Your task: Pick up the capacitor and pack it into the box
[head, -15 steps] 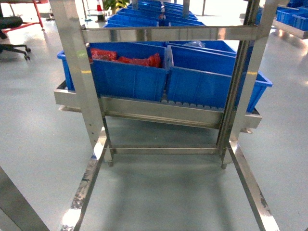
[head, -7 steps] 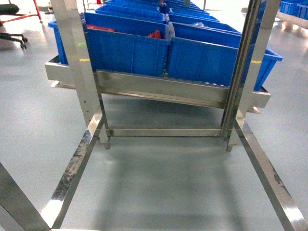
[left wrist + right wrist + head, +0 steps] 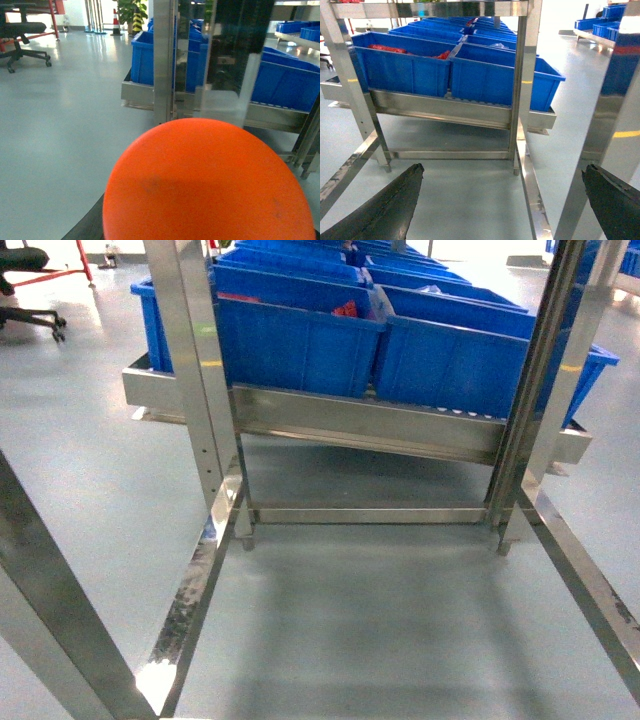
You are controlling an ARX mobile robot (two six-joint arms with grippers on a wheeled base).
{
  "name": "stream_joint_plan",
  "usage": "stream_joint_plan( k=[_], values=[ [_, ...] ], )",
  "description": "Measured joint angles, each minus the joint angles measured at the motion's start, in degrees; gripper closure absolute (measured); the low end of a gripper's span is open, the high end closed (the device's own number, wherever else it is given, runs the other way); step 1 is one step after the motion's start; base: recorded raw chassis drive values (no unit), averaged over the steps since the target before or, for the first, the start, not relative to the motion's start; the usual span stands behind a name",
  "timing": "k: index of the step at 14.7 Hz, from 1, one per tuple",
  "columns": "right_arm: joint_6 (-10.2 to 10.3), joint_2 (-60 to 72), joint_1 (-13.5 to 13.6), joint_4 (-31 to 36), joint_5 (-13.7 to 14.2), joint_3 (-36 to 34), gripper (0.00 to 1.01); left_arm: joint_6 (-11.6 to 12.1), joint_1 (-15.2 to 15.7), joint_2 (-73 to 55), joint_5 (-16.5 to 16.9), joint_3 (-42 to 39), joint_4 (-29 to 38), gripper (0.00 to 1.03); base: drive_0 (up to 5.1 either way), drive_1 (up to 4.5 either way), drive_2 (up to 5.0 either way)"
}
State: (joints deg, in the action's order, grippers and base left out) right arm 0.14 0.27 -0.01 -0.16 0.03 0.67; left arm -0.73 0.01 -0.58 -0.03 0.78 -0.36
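Observation:
The box is out of view in every view. A big round orange thing (image 3: 210, 185) fills the lower part of the left wrist view and hides the left gripper's jaws; I cannot tell whether it is the capacitor or whether it is held. Beside it at the lower left runs a dark strip (image 3: 85, 225). My right gripper (image 3: 505, 200) is open, its two dark fingers (image 3: 380, 210) wide apart above bare floor with nothing between them. Neither gripper shows in the head view. Red items (image 3: 345, 310) lie in a blue bin.
A steel rack (image 3: 200, 370) stands right ahead, with blue bins (image 3: 300, 340) in rows on a separate low steel stand behind it. Its floor rails (image 3: 195, 600) run toward me on both sides. A steel upright (image 3: 615, 125) is close on the right. An office chair (image 3: 22, 35) stands far left.
The head view has moved closer to the rack, and the rack now sits higher and further right in the frame. A slanted steel bar has grown larger at the lower left.

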Motion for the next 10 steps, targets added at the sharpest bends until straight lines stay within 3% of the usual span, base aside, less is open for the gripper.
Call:
stream_joint_plan(
  k=[10],
  values=[
    [0.00,0.00,0.00,0.04,-0.07,0.00,0.03,0.04,0.00,0.00,-0.07,0.00,-0.02,0.59,-5.0,2.48,2.5]
  ],
)
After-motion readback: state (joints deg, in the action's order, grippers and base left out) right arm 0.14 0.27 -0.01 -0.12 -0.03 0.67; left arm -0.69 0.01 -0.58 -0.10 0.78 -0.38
